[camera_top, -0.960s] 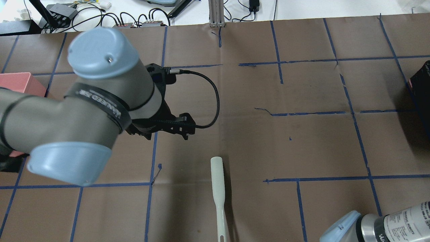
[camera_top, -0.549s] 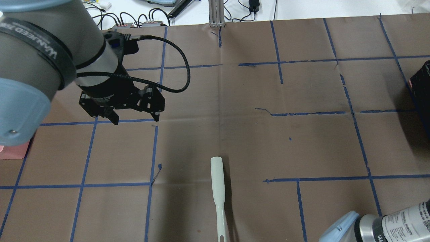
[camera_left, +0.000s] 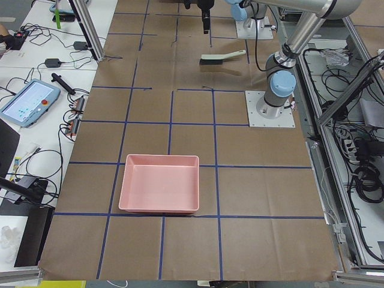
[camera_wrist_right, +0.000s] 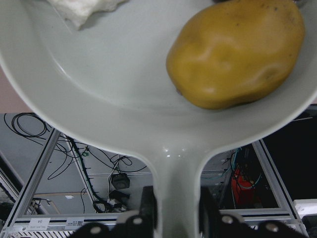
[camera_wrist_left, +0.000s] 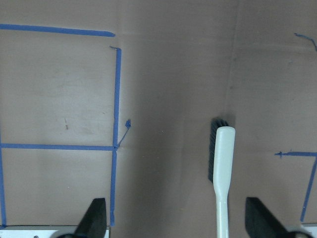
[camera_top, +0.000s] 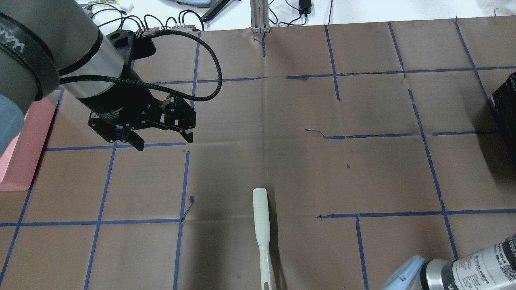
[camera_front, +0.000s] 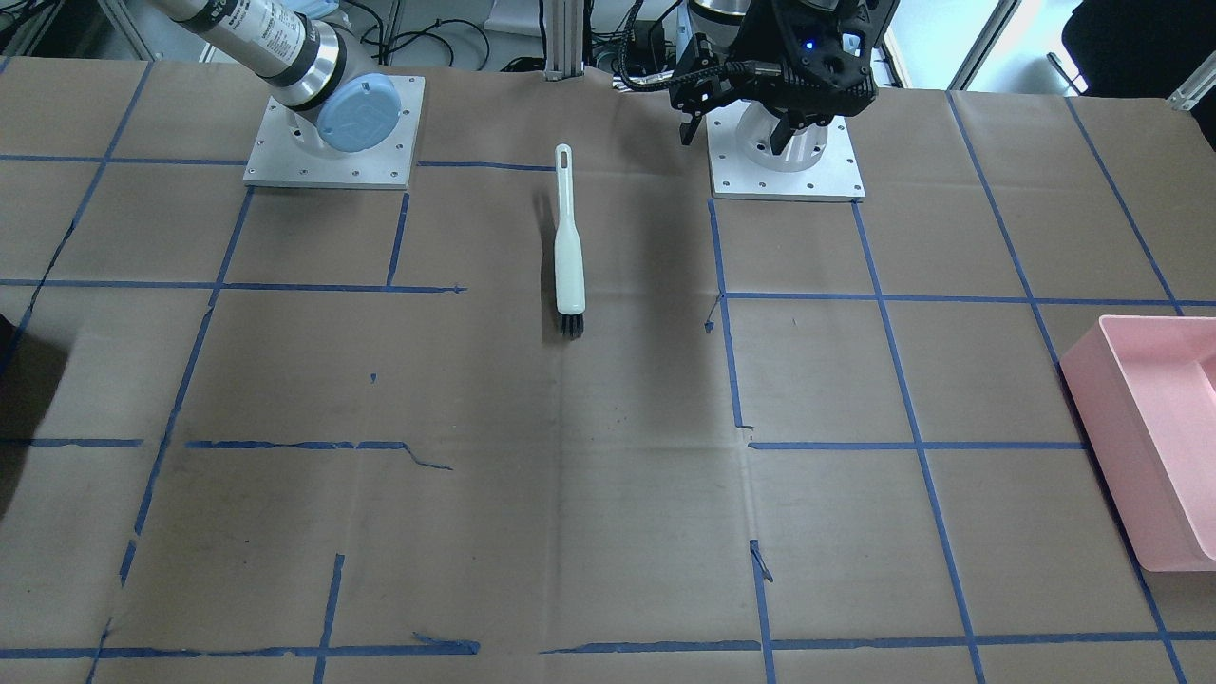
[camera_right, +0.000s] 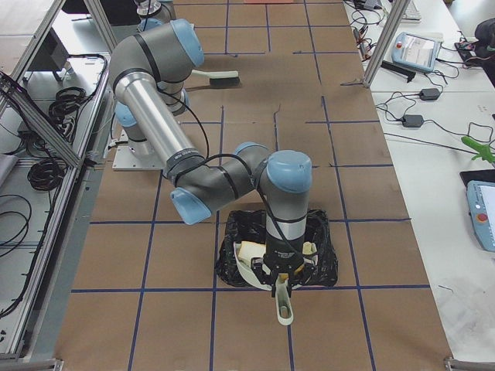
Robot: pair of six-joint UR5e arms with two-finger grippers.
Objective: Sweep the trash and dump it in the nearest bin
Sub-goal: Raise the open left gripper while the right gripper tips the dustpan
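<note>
Since the firm potato (camera_wrist_right: 237,52) ahead may roll, the right gripper (camera_wrist_right: 176,204) clamps the dustpan (camera_wrist_right: 114,99) by its stiff handle; the left gripper (camera_top: 161,139) gapes, empty.

overhead view, from table (camera_top: 363,173) middle | blocked: brush (camera_top: 261,225) at 6 o'clock, pink tray (camera_top: 28,161) at 9, black bin (camera_top: 506,117) at 3, left gripper (camera_top: 163,141) hanging at 10 | passable: bare paper between them

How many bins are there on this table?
2. A pink bin sits at the end of the table on the robot's left; a black-lined bin sits at the opposite end, beneath the dustpan. I see no others.
</note>
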